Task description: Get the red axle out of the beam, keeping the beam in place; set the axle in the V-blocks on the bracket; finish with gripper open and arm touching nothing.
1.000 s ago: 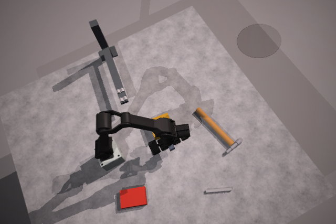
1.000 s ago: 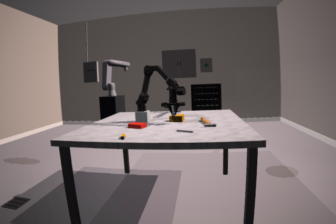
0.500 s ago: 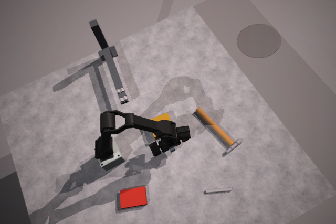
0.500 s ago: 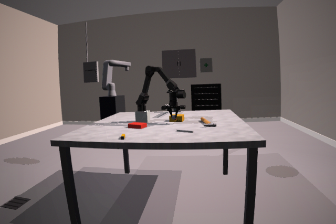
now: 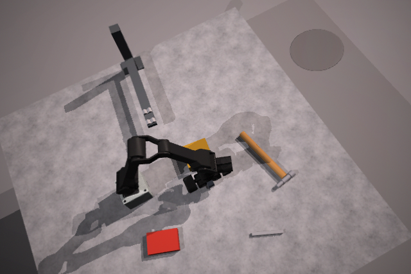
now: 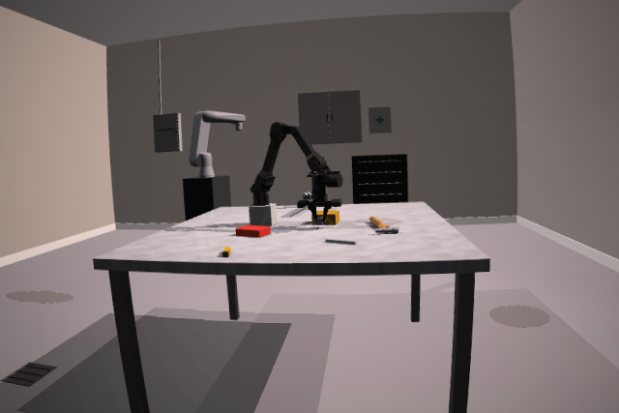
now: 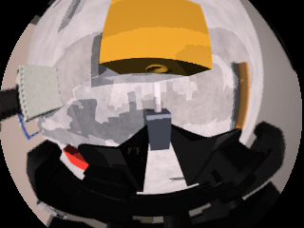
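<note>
Top view: places the pale base (image 5: 136, 199) (image 6: 259, 216) (image 7: 39, 92) left of the claw (image 5: 209, 183) (image 6: 320, 220) (image 7: 158, 127), the dark grey bracket (image 5: 139, 85) beyond and to the left, with pale V-blocks (image 5: 151, 120) near its tip, and the red box (image 5: 162, 241) (image 6: 252, 231) (image 7: 76, 157) nearer the bottom left. Shows only part of the orange block (image 5: 199, 145) (image 6: 333, 217) (image 7: 154, 45), behind the claw and partly covered by the arm. Puts the hammer (image 5: 262, 156) (image 6: 378, 222) (image 7: 243, 90) well to the right, handle angled, and a thin grey rod (image 5: 267, 233) (image 6: 340, 241) toward the bottom right.

Exterior view: adds, left of the claw and closer to the table's front edge, a small yellow-and-black piece (image 6: 226, 251). Farther left and behind, adds a pale second arm (image 6: 199, 140) on a dark stand. Shows the claw pointing down, just in front of the orange block.

Wrist view: reveals, from left to right, the base, then a blue-grey grip piece (image 5: 210, 185) (image 7: 159, 129) pinched between the fingers, with a pale pin (image 7: 157, 96) extending toward the orange block, then the hammer handle. Also reveals a round opening in the orange block's near face, unseen from above. Cannot make out the red axle in any view.
</note>
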{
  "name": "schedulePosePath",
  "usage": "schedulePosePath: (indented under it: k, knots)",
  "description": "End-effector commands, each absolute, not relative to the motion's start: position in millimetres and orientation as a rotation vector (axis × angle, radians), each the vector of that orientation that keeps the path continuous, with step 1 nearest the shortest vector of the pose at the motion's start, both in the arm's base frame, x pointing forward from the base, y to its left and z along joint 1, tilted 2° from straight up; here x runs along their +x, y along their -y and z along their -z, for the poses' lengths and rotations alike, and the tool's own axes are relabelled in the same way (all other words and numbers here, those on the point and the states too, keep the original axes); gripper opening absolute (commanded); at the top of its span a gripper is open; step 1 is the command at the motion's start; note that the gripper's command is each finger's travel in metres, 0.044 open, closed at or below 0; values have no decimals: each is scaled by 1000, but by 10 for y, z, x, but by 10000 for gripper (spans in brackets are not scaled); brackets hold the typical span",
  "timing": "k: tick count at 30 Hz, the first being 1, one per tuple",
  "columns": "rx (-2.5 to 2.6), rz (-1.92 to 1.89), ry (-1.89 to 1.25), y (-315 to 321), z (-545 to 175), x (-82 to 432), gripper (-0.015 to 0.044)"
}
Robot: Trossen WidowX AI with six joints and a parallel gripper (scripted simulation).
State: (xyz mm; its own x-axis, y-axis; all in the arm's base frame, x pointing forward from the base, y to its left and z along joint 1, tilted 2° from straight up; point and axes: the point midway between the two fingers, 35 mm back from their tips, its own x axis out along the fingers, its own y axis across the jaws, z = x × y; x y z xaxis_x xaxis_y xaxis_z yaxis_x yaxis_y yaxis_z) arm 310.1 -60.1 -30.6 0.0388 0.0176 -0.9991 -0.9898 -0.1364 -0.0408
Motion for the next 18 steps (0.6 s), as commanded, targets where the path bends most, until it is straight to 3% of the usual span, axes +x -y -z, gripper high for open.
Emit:
schedulePosePath:
  k: [1, 18]
  knots:
    - [-1303, -1295, -1107, 589, 370, 3068, 0]
    - [-1302, -1296, -1106, 431, 366, 3069, 0]
